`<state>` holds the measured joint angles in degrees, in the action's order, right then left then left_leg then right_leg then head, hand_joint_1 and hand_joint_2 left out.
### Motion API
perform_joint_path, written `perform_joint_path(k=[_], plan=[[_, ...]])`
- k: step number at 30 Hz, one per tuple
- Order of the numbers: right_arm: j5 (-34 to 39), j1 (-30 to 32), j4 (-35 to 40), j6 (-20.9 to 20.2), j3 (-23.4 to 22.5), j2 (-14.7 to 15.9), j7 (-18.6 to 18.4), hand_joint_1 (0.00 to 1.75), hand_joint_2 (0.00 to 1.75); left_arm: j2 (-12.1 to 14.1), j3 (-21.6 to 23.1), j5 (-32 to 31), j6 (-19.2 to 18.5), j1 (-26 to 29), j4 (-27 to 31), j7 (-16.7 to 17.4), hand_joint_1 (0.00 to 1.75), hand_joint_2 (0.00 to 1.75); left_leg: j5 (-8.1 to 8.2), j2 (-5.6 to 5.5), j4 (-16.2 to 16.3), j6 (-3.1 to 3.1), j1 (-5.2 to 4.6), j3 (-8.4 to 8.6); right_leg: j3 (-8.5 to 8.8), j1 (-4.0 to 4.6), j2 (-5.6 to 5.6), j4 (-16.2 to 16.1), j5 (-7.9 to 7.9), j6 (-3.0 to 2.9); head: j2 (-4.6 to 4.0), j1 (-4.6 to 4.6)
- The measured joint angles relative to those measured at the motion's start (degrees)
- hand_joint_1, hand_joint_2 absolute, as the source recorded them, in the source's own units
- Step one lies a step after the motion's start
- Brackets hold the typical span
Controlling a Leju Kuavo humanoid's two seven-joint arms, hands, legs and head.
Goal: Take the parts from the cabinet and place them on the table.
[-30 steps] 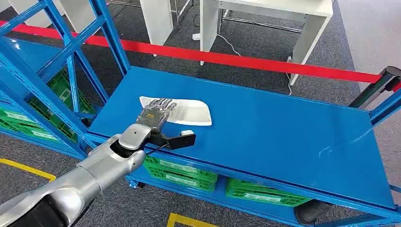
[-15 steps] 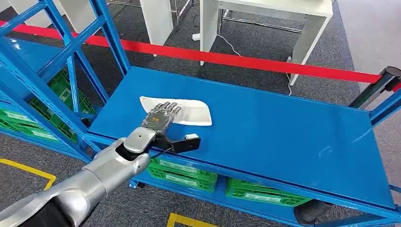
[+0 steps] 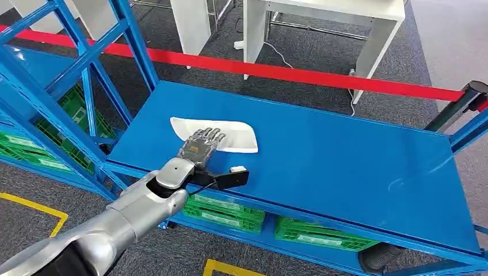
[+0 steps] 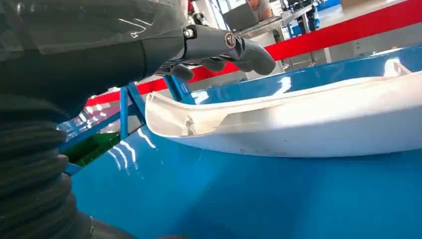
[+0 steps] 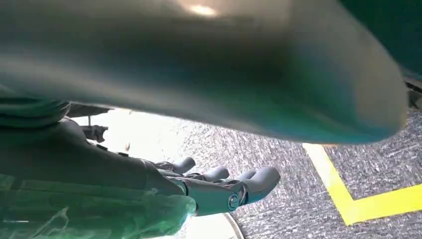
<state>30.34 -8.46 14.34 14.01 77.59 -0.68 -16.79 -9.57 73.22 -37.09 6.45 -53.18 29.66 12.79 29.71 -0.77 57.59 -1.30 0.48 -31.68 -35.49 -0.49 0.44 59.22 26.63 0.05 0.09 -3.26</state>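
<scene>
A flat white plastic part [image 3: 237,137] lies on the blue table [image 3: 345,155], near its left end. My left hand [image 3: 200,144] hovers over the part's near left portion, fingers stretched out flat and holding nothing. The left wrist view shows the fingers [image 4: 219,47] spread above the part [image 4: 308,124], with a gap between them and its raised rim. My right hand [image 5: 219,186] hangs over grey carpet, its fingers loosely extended and empty.
The blue cabinet frame [image 3: 86,63] stands at the left, with green crates [image 3: 75,109] inside. More green crates [image 3: 322,233] sit on the shelf under the table. A red barrier [image 3: 288,72] and a white desk [image 3: 322,17] are beyond. Yellow floor tape [image 3: 34,207] runs at the lower left.
My left hand has drawn back toward the table's near edge and a little to the right. The white part has stayed where it lies.
</scene>
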Motion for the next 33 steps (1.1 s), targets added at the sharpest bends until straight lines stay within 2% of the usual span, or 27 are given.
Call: perform_joint_path(k=[14,19,22,24,25,26,27,30,33], plan=[[-0.04,0.15,0.0,-0.15,0.0,-0.15,0.17,0.0,0.0,-0.17,0.0,0.31,-0.04,0.41,-1.35,-0.13,0.0,1.75,0.0,0.0,0.0,0.0,0.0,0.01,0.0,0.0,0.0,0.0,0.0,0.0,0.0,0.0],[-0.15,0.26,0.0,-0.15,0.0,-0.15,0.17,0.0,0.0,-0.17,0.0,0.31,-0.09,0.49,-1.57,-0.13,0.21,1.75,0.0,0.0,0.0,0.0,0.0,0.01,0.01,0.0,0.01,0.0,0.0,0.0,0.0,0.0],[-0.18,0.31,0.0,-0.2,0.0,-0.17,0.17,0.0,0.0,-0.17,0.0,0.31,-0.11,0.5,-1.73,-0.15,0.21,1.75,0.0,0.0,0.0,0.0,0.0,0.01,0.01,0.0,0.0,0.0,0.0,0.0,0.0,0.0],[-0.18,0.35,-0.02,-0.2,0.0,-0.24,0.17,0.0,0.0,-0.17,0.0,0.31,-0.11,0.51,-1.79,-0.13,0.28,1.75,0.0,0.0,0.0,0.0,0.0,0.01,0.01,0.0,0.01,0.0,0.0,0.0,0.0,0.0],[-0.18,0.37,0.0,-0.2,0.0,-0.28,0.15,0.0,0.0,-0.17,0.0,0.31,-0.11,0.5,-1.84,-0.15,0.77,1.75,0.0,0.0,0.0,0.0,0.0,0.01,0.01,0.0,0.01,0.0,0.0,0.0,0.0,0.0],[-0.18,0.38,0.0,-0.2,0.0,-0.31,0.17,0.0,0.0,-0.2,0.0,0.31,-0.11,0.5,-1.88,-0.15,0.8,1.75,0.0,0.0,0.0,0.0,0.0,0.01,0.01,0.0,0.01,0.0,0.0,0.0,0.0,0.0],[-0.18,0.38,0.0,-0.26,0.0,-0.33,0.22,0.0,0.0,-0.26,0.0,0.35,-0.18,0.51,-1.95,-0.15,1.08,1.75,0.0,0.0,0.0,0.0,0.0,0.01,0.01,0.0,0.01,0.0,0.0,0.0,0.0,0.02],[-0.18,0.44,0.0,-0.46,0.0,-0.33,0.37,0.0,0.0,-0.44,0.0,0.59,-0.65,0.55,-2.16,-0.15,1.33,1.75,0.0,0.0,0.0,0.0,0.0,0.01,0.01,0.0,0.0,0.0,0.0,0.0,0.0,0.0],[-0.18,0.52,0.0,-0.48,0.0,-0.35,0.39,0.0,0.0,-0.48,0.0,0.63,-0.74,0.56,-2.34,-0.15,1.31,1.75,0.0,0.0,0.0,0.0,0.0,0.02,0.01,0.0,0.01,0.0,0.0,0.0,0.0,0.0]])
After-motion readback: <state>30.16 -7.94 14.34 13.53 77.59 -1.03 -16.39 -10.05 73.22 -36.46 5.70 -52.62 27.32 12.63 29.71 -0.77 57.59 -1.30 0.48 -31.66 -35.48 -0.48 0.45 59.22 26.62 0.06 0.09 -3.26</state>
